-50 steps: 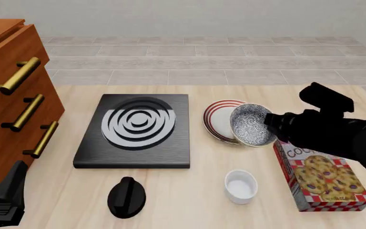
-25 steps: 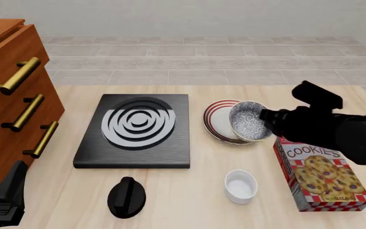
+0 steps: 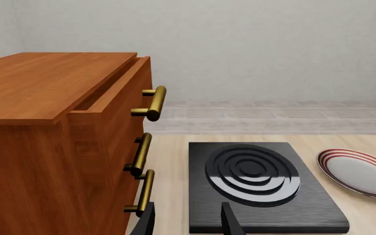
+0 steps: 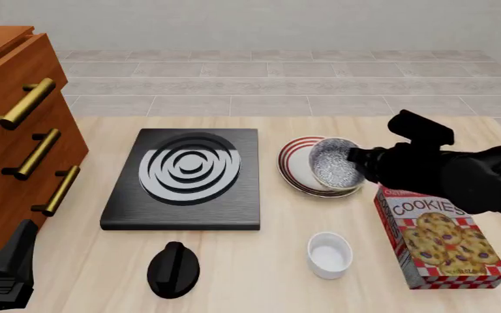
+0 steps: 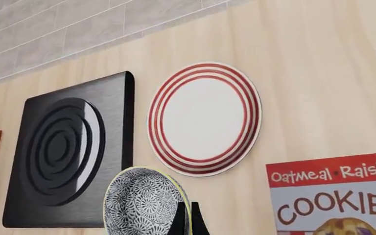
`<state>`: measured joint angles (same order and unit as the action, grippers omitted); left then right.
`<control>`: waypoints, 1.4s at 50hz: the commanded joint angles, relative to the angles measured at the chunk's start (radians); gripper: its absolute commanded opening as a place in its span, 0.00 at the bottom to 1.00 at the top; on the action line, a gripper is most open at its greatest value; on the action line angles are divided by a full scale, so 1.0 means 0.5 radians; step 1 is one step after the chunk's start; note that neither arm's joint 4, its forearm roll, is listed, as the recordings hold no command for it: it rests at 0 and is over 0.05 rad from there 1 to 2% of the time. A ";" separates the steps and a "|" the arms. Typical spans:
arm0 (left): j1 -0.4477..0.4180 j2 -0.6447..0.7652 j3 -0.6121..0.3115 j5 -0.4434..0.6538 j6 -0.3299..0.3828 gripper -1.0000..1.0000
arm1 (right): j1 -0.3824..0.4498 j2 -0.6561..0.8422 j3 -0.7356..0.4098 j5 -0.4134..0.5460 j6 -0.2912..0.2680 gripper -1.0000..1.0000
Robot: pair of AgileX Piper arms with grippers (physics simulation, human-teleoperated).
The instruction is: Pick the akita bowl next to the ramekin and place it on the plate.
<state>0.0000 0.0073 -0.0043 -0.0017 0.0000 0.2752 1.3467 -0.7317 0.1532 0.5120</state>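
The akita bowl, speckled grey-white, hangs tilted over the plate, a white plate with red-brown rings. My right gripper is shut on the bowl's right rim. In the right wrist view the bowl sits against the thin fingers, with the plate beyond it. The white ramekin stands alone nearer the front. My left gripper is open and holds nothing, low at the front left beside the drawers.
A black stove plate with white rings lies left of the plate, its knob in front. A cookie box lies under my right arm. A wooden drawer cabinet with brass handles fills the left edge.
My right gripper has carried the bowl leftward and away from me, from beside the plate's right rim to over the plate. The left arm has not moved.
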 commanded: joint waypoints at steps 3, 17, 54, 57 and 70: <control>0.000 0.000 0.000 0.000 0.000 1.00 | 0.002 0.074 -0.060 -0.025 -0.049 0.00; 0.000 0.000 0.000 0.000 0.000 1.00 | -0.016 0.142 -0.115 -0.031 -0.107 0.00; 0.000 0.000 0.000 0.000 0.000 1.00 | -0.085 0.418 -0.234 -0.149 -0.182 0.00; 0.000 0.000 0.000 0.000 0.000 1.00 | -0.082 0.434 -0.240 -0.156 -0.182 0.00; 0.000 0.000 0.000 0.000 0.000 1.00 | -0.090 0.518 -0.307 -0.167 -0.211 0.00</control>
<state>0.0000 0.0073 -0.0043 -0.0017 0.0000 0.2334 1.5786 -0.8585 0.0771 0.4141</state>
